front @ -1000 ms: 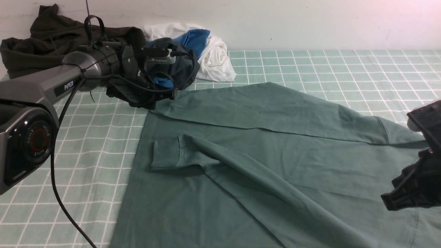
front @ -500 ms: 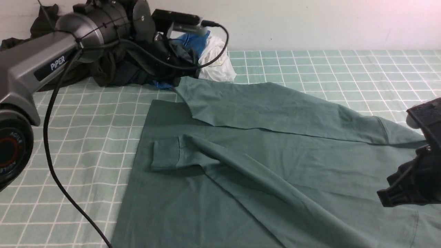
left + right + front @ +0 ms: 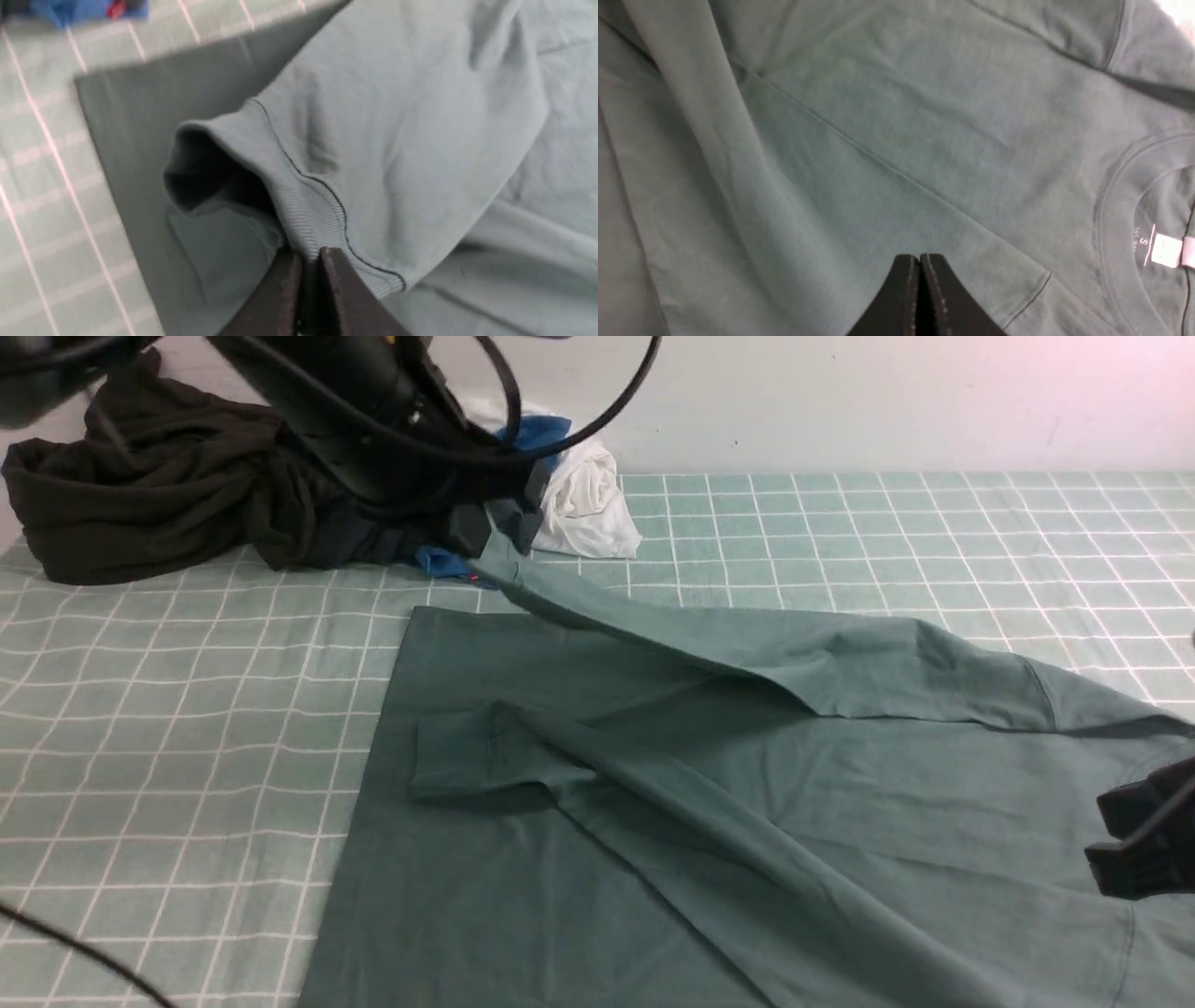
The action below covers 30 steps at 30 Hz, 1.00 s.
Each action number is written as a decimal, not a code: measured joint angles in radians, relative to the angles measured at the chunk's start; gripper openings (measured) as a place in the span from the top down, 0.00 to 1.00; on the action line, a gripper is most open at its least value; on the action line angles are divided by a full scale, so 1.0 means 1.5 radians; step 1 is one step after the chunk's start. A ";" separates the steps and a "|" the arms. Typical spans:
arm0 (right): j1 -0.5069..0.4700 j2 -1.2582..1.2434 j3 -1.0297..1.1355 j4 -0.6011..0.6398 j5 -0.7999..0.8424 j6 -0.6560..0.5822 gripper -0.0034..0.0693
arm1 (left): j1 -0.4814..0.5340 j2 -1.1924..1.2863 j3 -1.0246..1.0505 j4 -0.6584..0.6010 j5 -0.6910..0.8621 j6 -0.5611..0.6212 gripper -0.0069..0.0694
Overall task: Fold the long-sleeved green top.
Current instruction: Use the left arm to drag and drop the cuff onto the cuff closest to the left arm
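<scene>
Left claw (image 3: 307,256): clenched on the ribbed cuff (image 3: 303,205) of one sleeve, holding it lifted above the table, just in front of the pile of other clothes.
Other clothes: blackish-olive garment (image 3: 140,495) and white cloth (image 3: 583,495) lie at the far edge and are not part of this work.
Table (image 3: 187,709): checked green cover, with the top lying on it from the middle to the right.
Green long-sleeved top (image 3: 887,803): spread flat, with the collar (image 3: 1111,219) toward the robot's right.
Near sleeve (image 3: 653,803): already laid across the body, its end resting flat near the left edge of the top.
Far sleeve (image 3: 840,663): rises from the shoulder up to the left claw and is not yet put down.
Right claw (image 3: 920,259): clenched on nothing; it hovers well above the body, near the collar.
Done: one sleeve is folded in, as it seems.
Left to do: in my judgement the lifted sleeve must be laid across the body, and then the body itself folded. The task looks less than half finished.
</scene>
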 joint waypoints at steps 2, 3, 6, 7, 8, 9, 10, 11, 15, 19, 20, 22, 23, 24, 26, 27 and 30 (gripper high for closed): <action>0.001 -0.024 0.000 0.006 0.003 0.000 0.97 | 0.000 -0.079 0.115 -0.006 -0.034 -0.029 0.88; 0.003 -0.031 0.000 0.008 0.003 0.000 0.97 | 0.000 -0.116 0.167 -0.012 -0.051 -0.035 0.88; 0.020 -0.039 0.000 0.007 0.004 0.000 0.97 | 0.000 -0.174 0.283 -0.026 -0.090 -0.042 0.88; 0.042 -0.040 0.000 0.003 0.004 0.000 0.97 | 0.000 -0.202 0.373 -0.037 -0.125 -0.044 0.88; 0.050 -0.041 0.000 0.000 0.005 0.000 0.97 | 0.000 -0.210 0.400 -0.042 -0.138 -0.044 0.88; 0.056 -0.041 0.000 -0.002 0.005 0.000 0.97 | 0.000 -0.214 0.418 -0.044 -0.147 -0.044 0.88; 0.077 -0.041 0.000 -0.014 0.007 0.000 0.97 | 0.000 -0.219 0.481 -0.047 -0.184 -0.041 0.88; 0.087 -0.041 0.000 -0.020 0.007 0.000 0.97 | 0.000 -0.219 0.508 -0.051 -0.203 -0.034 0.88; 0.112 -0.041 0.000 -0.041 0.027 0.000 0.97 | 0.000 -0.209 0.597 -0.065 -0.280 0.017 0.84; 0.113 -0.041 0.000 -0.043 0.061 0.001 0.97 | 0.000 -0.190 0.609 -0.067 -0.287 0.084 0.71; 0.113 -0.041 0.000 -0.038 0.073 0.001 0.97 | 0.000 -0.188 0.609 -0.067 -0.287 0.099 0.66; 0.113 -0.041 -0.001 -0.018 0.103 0.000 0.97 | 0.000 -0.188 0.607 -0.067 -0.273 0.138 0.54; 0.113 -0.041 -0.003 -0.005 0.124 -0.004 0.97 | 0.000 -0.190 0.603 -0.067 -0.252 0.156 0.49; 0.113 -0.041 -0.005 -0.002 0.133 -0.005 0.97 | 0.000 -0.190 0.600 -0.067 -0.240 0.164 0.48; 0.113 -0.041 -0.014 0.035 0.186 -0.029 0.97 | -0.003 -0.193 0.581 -0.066 -0.158 0.207 0.37; 0.113 -0.041 -0.016 0.048 0.208 -0.041 0.97 | -0.007 -0.196 0.575 -0.065 -0.126 0.222 0.35; 0.113 -0.043 -0.019 0.101 0.255 -0.086 0.97 | -0.052 -0.207 0.571 -0.059 -0.037 0.254 0.32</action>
